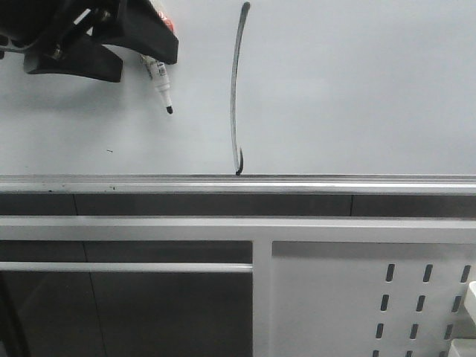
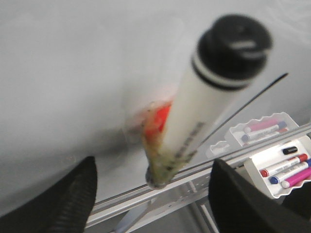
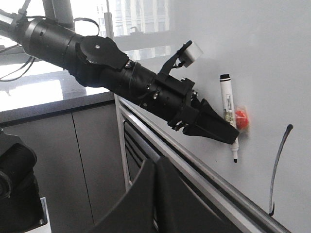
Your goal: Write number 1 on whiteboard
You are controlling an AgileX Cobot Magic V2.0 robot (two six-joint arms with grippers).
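Left pincer (image 1: 141, 56), seemingly clear of number 1 (image 1: 236, 89).

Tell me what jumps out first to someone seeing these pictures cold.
First, the long dark stroke of the number 1 running down the middle of the pale whiteboard, ending in a small hook just above the silver rail. Next, the left gripper at the board's upper left, open beside a white marker with its black tip pointing down, clear of the stroke.
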